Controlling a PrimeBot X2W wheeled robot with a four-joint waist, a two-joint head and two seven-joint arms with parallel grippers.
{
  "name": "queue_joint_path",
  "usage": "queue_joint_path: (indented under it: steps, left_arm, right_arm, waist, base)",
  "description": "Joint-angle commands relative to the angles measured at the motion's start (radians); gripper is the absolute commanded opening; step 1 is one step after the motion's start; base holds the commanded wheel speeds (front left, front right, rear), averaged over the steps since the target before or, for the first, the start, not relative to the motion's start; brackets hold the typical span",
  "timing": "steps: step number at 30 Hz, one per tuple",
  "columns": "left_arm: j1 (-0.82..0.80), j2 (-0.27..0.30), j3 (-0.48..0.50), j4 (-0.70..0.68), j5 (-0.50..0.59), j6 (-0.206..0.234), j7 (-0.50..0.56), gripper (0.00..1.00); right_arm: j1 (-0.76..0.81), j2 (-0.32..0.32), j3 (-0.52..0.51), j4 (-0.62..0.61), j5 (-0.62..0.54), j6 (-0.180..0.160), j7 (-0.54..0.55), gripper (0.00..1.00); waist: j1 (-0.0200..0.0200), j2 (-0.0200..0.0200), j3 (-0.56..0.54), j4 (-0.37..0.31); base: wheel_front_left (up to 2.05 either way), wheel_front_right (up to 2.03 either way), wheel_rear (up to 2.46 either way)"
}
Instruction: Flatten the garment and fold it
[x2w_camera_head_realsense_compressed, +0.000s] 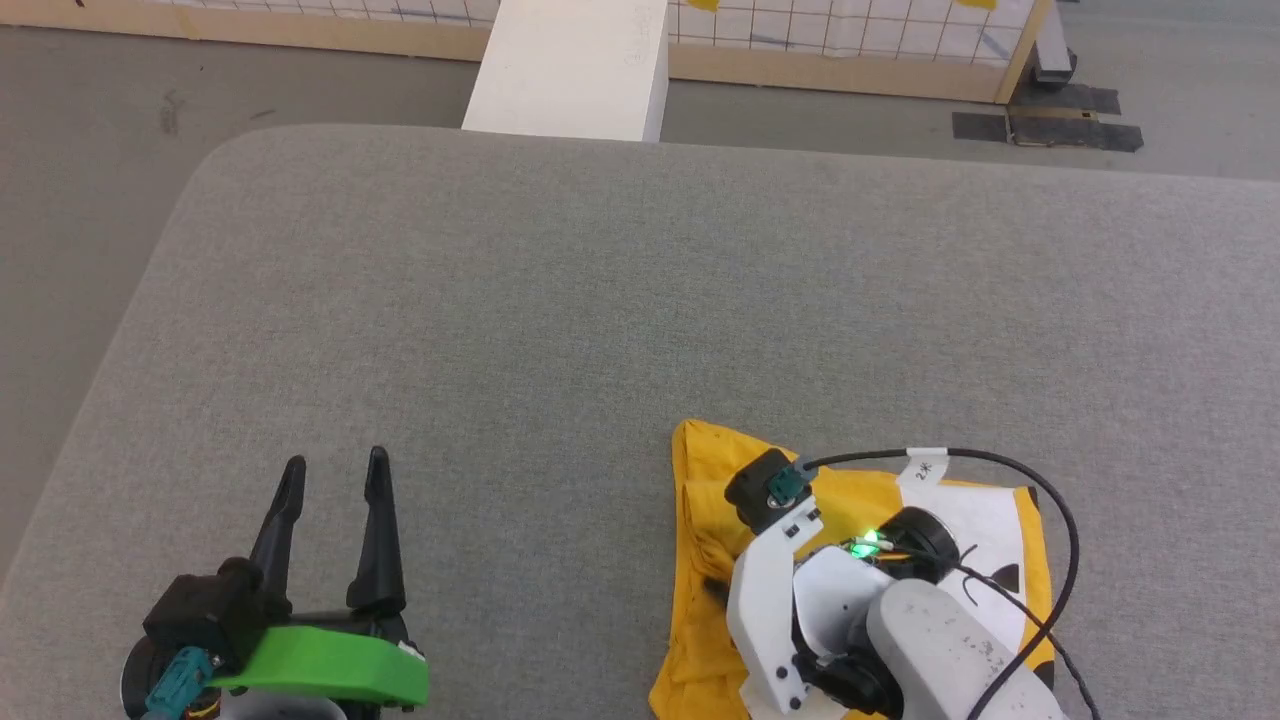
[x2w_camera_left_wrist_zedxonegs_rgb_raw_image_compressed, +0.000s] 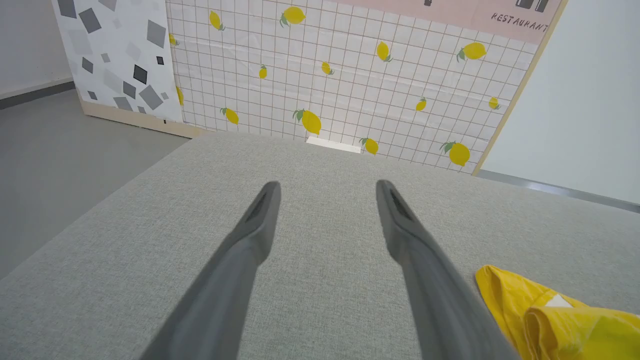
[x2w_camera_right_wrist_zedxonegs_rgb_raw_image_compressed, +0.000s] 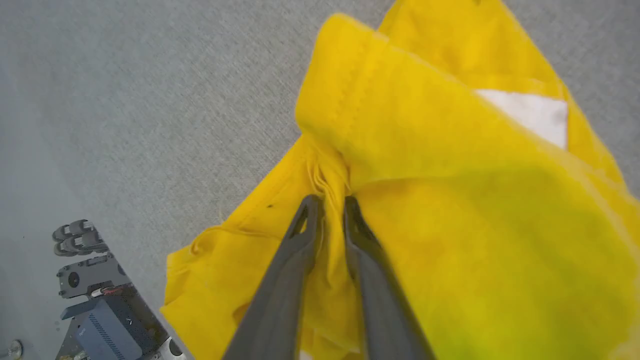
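The garment (x2w_camera_head_realsense_compressed: 700, 510) is a bright yellow T-shirt with a white patch, lying folded on the grey padded table (x2w_camera_head_realsense_compressed: 600, 300) at the near right. My right arm's pale wrist (x2w_camera_head_realsense_compressed: 800, 590) points down over it and hides its own fingers in the head view. In the right wrist view my right gripper (x2w_camera_right_wrist_zedxonegs_rgb_raw_image_compressed: 330, 201) pinches a gathered fold of the garment (x2w_camera_right_wrist_zedxonegs_rgb_raw_image_compressed: 450, 175), the jaws nearly together. My left gripper (x2w_camera_head_realsense_compressed: 335, 462) rests open over bare table at the near left, apart from the cloth. In the left wrist view the garment (x2w_camera_left_wrist_zedxonegs_rgb_raw_image_compressed: 550, 320) lies to the right of my left gripper (x2w_camera_left_wrist_zedxonegs_rgb_raw_image_compressed: 327, 187).
A white box (x2w_camera_head_realsense_compressed: 570, 65) stands beyond the table's far edge. Behind it runs a lemon-printed grid backdrop (x2w_camera_left_wrist_zedxonegs_rgb_raw_image_compressed: 350, 75) on a wooden frame. Grey floor surrounds the table, whose rounded corner is at the far left. Black tape patches (x2w_camera_head_realsense_compressed: 1050, 125) mark the floor at far right.
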Motion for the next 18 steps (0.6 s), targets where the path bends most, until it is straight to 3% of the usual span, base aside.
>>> queue_joint_path:
  steps: [1, 5, 9, 13, 18]
  left_arm:
    - [-0.01, -0.001, 0.005, 0.005, -0.005, -0.005, -0.007, 1.0]
    - [0.009, 0.005, 0.018, 0.005, -0.006, -0.002, -0.008, 1.0]
    - [0.027, 0.003, 0.019, -0.003, -0.003, 0.005, -0.008, 1.0]
    - [0.04, 0.01, 0.018, -0.015, 0.004, 0.008, -0.008, 1.0]
    - [0.062, 0.021, 0.033, -0.043, 0.008, 0.022, -0.008, 1.0]
  right_arm:
    - [-0.014, -0.003, 0.008, 0.003, 0.021, -0.002, -0.019, 1.0]
    - [-0.023, -0.002, 0.024, -0.056, 0.097, -0.002, -0.042, 1.0]
    - [-0.004, -0.006, -0.03, -0.158, 0.118, -0.002, -0.073, 1.0]
    - [0.081, -0.069, -0.156, -0.291, 0.082, -0.002, -0.11, 1.0]
    - [0.294, -0.1, -0.419, -0.444, 0.007, -0.002, -0.14, 1.0]
  waist:
    - [0.0, 0.0, -0.009, -0.004]
    - [0.0, 0.0, -0.021, -0.026]
    - [0.0, 0.0, -0.035, -0.051]
    - [0.0, 0.0, -0.048, -0.069]
    - [0.0, 0.0, -0.056, -0.086]
  base:
    - [0.0, 0.0, 0.0]
    - [0.0, 0.0, 0.0]
    - [0.0, 0.0, 0.0]
    - [0.0, 0.0, 0.0]
    - [0.0, 0.0, 0.0]
